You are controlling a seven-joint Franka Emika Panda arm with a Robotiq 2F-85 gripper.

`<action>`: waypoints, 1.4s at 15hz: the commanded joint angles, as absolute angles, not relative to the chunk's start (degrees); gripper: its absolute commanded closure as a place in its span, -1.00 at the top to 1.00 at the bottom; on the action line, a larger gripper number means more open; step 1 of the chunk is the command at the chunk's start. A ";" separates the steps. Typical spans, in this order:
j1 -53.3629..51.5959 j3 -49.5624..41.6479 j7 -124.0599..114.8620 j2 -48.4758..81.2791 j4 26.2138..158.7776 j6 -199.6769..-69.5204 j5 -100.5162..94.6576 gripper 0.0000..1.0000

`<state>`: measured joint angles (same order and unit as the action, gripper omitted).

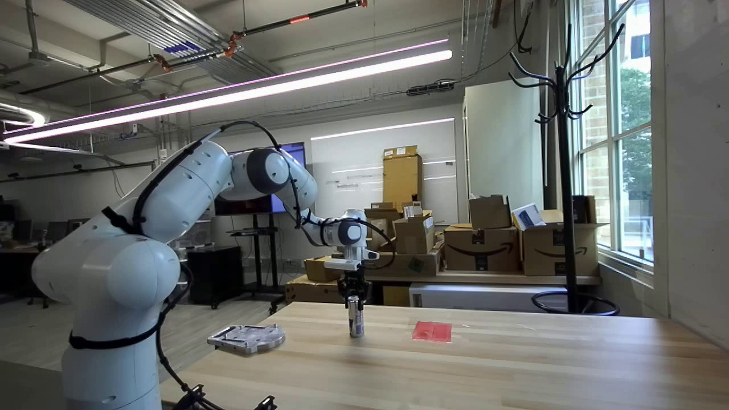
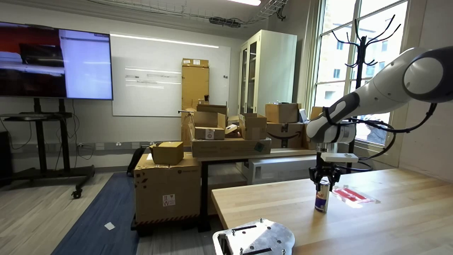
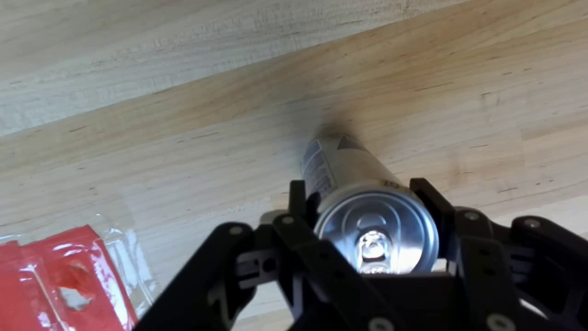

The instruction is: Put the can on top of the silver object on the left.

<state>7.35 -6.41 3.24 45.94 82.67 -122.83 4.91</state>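
Note:
The can [image 1: 356, 323] is a slim silver and dark-blue drink can, upright in both exterior views [image 2: 321, 202]. In the wrist view I look down on its shiny lid [image 3: 379, 230]. My gripper [image 1: 354, 300] points straight down with a black finger on each side of the can's top. Both fingers [image 3: 360, 191] seem to touch it, so the gripper looks shut on the can. Its base touches the table. The silver object [image 1: 248, 338] is a low, flat metal plate with slots and holes [image 2: 254, 238], at the table's left edge. It is outside the wrist view.
A flat red packet [image 1: 431, 331] lies on the wooden table [image 1: 512, 364], to the right of the can in both exterior views and at lower left in the wrist view [image 3: 69, 280]. Cardboard boxes [image 1: 481, 247] stand behind the table. A coat rack [image 1: 565, 171] stands at back right.

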 commanded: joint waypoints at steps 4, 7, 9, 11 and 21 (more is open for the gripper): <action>7.67 -4.89 4.07 42.18 85.24 -124.71 3.65 -0.34; 7.22 -4.31 4.68 37.36 88.62 -125.93 3.54 -0.34; 6.47 -3.59 4.96 33.27 91.41 -126.12 3.43 -0.34; 4.78 -2.74 5.08 28.84 95.02 -126.26 2.80 -0.34; -6.08 4.82 5.17 14.90 111.47 -125.84 -0.98 -0.34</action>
<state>-4.48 3.05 4.59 18.41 106.58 -125.28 0.79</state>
